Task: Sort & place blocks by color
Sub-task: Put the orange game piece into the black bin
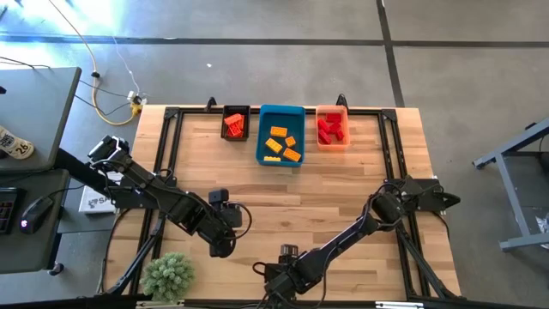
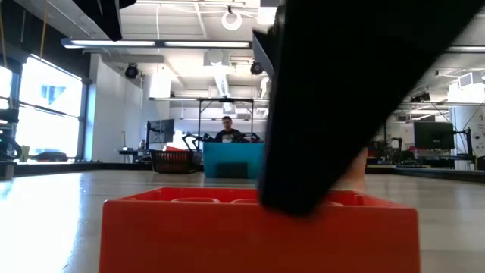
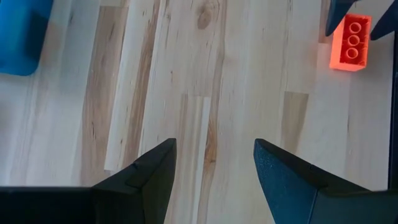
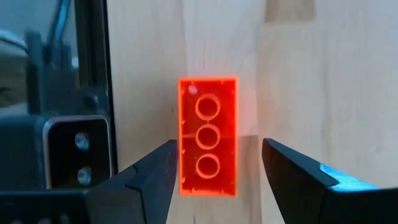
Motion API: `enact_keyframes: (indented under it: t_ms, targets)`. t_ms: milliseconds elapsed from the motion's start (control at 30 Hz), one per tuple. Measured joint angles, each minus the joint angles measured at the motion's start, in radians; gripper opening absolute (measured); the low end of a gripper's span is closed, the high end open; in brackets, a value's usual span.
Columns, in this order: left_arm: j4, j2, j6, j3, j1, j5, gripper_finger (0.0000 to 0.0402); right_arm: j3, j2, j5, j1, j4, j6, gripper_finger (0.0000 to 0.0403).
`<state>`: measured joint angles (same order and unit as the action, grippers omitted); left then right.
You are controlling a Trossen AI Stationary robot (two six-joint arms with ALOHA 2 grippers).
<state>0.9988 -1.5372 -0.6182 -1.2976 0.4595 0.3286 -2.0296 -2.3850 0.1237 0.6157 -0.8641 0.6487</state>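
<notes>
Nearest the front edge of the desk (image 1: 300,193), one red-orange brick (image 4: 208,135) lies flat on the bare wood, studs down, the last loose piece in view. It is a long rectangle, glossy and bright red-orange, with three ring-shaped tubes showing in a row along its upturned underside. The right claw (image 4: 214,171) hangs just above it with its fingers apart, one on each long side of the brick and neither seeming to touch it. That straddle looks like a line-up for a pinch across the narrow width, the surest grip on a piece this small. In the low view the brick fills the foreground and a dark finger stands over it.

Just beside, a little farther in, the left claw (image 3: 211,180) hovers over empty wood, fingers also apart and holding nothing. It seems parked clear of the other arm's work; the same brick shows at the far corner of its view.

Well apart, along the far edge, three bins stand in a row. The black bin (image 1: 235,112) holds orange bricks, the blue bin (image 1: 262,137) yellow-orange ones, and the orange bin (image 1: 343,116) red ones. Each colour sits with its own kind, so the sorting looks nearly done, and this brick most likely belongs in the black bin.
</notes>
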Motion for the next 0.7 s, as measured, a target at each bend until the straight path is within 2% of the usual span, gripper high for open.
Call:
enact_keyframes:
  t_ms: [267, 367, 500, 700]
  targets:
    - [0.009, 0.0, 0.001, 0.0, 0.0, 0.0, 0.0203, 0.0, -0.032, -0.045, 0.0, 0.016, 0.006, 0.0217]
    - [0.013, 0.0, 0.003, 0.0, 0.0, 0.0, 0.0203, 0.0, -0.032, -0.049, -0.005, 0.016, 0.007, 0.0184]
    - [0.034, 0.0, 0.002, 0.0, 0.0, 0.0, 0.0203, 0.0, -0.031, -0.074, -0.021, 0.018, 0.006, 0.0103]
    - [0.062, 0.0, 0.002, 0.0, -0.007, 0.0, 0.0203, 0.0, -0.03, -0.076, -0.044, 0.018, 0.001, 0.0097]
